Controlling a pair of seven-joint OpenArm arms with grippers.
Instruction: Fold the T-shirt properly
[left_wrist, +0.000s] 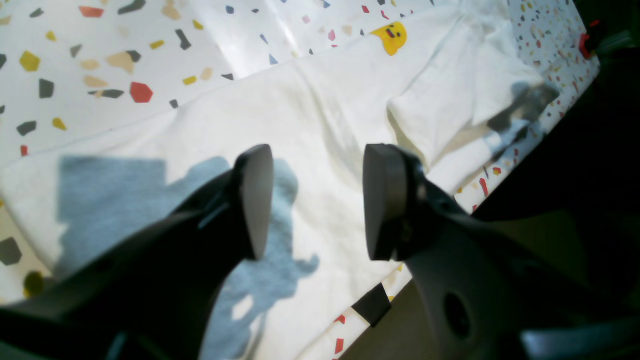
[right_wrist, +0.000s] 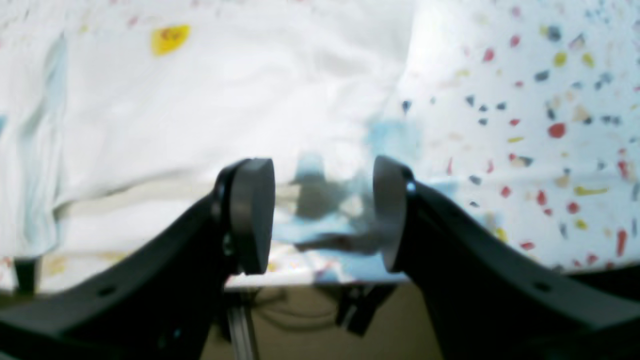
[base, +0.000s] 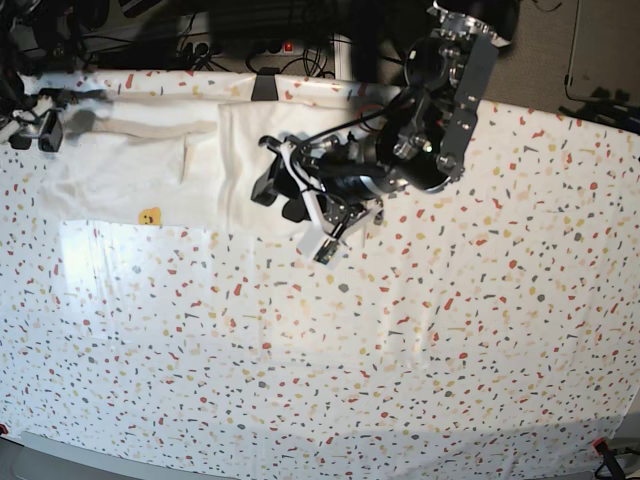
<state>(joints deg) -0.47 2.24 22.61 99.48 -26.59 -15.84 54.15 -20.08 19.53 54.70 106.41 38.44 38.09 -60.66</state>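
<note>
Over the T-shirt (base: 140, 170) near the tabletop (base: 420, 350) edge, both jaws partly open and empty — risking pinching the speckled cover instead.

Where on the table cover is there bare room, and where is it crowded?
Bare: the table cover from the T-shirt to the near edge, and its right side. Crowded: the far-left strip, with the shirt, left gripper and right gripper.

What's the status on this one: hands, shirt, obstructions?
Left hand open, empty, above the T-shirt. Right hand open, empty, at the shirt's table-edge side. Shirt partly folded, plain side up. Nothing in the way.
</note>
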